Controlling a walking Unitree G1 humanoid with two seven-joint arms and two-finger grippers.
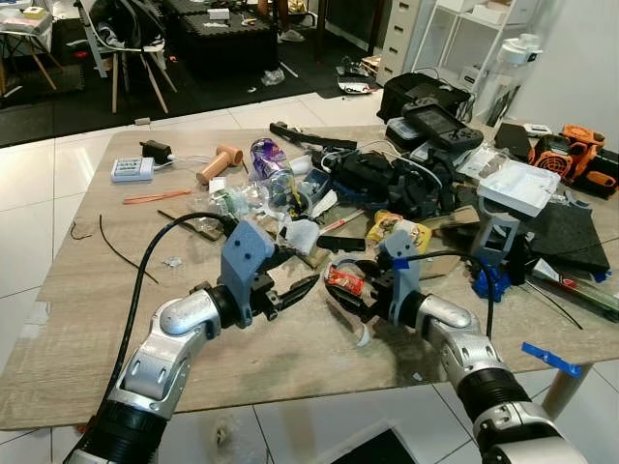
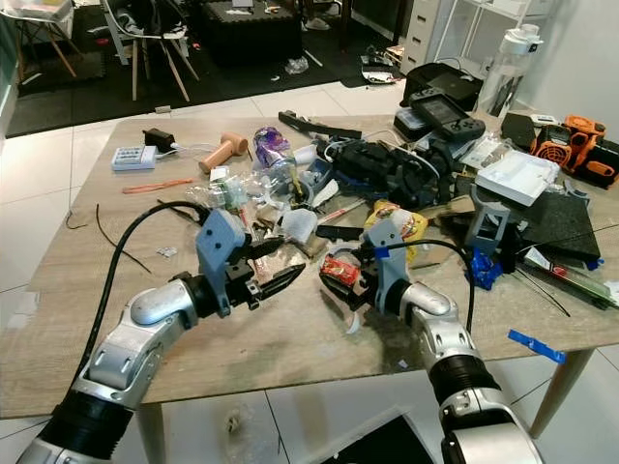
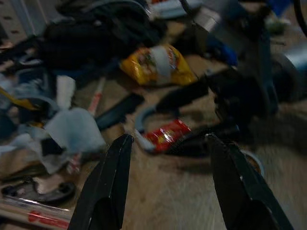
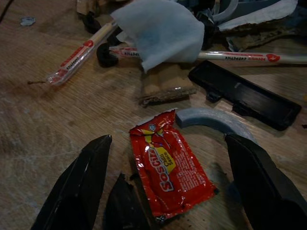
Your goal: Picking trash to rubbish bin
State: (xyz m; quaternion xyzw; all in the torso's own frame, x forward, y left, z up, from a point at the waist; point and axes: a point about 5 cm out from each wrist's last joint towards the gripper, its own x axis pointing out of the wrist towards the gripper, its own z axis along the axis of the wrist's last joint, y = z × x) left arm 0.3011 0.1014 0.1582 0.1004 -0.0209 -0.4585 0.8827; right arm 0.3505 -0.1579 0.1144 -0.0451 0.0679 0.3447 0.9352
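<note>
Red sauce sachet (image 4: 170,165) lies flat on wooden table (image 1: 87,319), about mid-table, just before clutter pile. Right gripper (image 4: 168,191) spread wide, nothing held – sachet lies between its two fingers, just ahead of tips. Long axis of sachet runs roughly along fingers, a bit slanted. Left gripper (image 1: 290,290) also open, empty, near but further off – right arm better placed for pick.

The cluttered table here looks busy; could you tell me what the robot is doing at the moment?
The robot is clearing trash off the wooden table. Its right gripper is down at the tabletop, fingers open on either side of a red sauce packet that lies flat, not yet gripped. The left gripper hovers open just beside it, holding nothing. A white tissue and a yellow snack bag lie further back.
</note>
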